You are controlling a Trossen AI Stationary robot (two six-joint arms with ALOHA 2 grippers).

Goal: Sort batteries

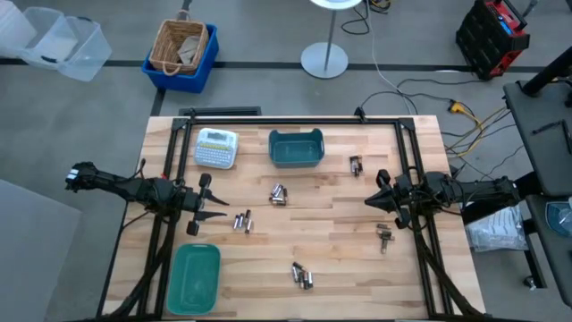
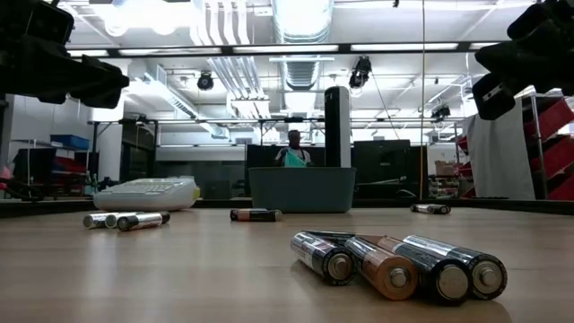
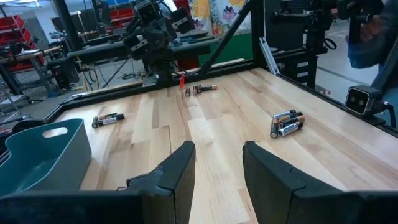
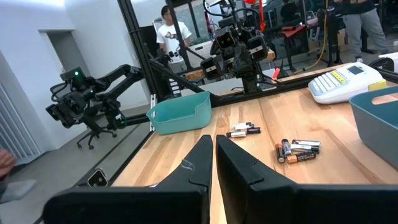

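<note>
Batteries lie in small clusters on the wooden table: near the middle [image 1: 279,193], left of the middle [image 1: 242,221], at the near edge [image 1: 301,275] [image 2: 395,265], and two groups on the right [image 1: 356,165] [image 1: 384,234]. One teal bin [image 1: 295,148] stands at the far middle, another [image 1: 194,277] at the near left. My left gripper [image 1: 208,200] [image 3: 217,165] hovers open at the left, just left of the cluster [image 1: 242,221]. My right gripper [image 1: 375,191] [image 4: 214,155] hovers shut at the right, between the two right-hand groups.
A white label-maker [image 1: 215,148] sits beside the far bin. Black frame rails [image 1: 295,119] run along the table's far edge and both sides. The wood between the clusters is bare. A person [image 2: 293,148] stands in the room beyond the table.
</note>
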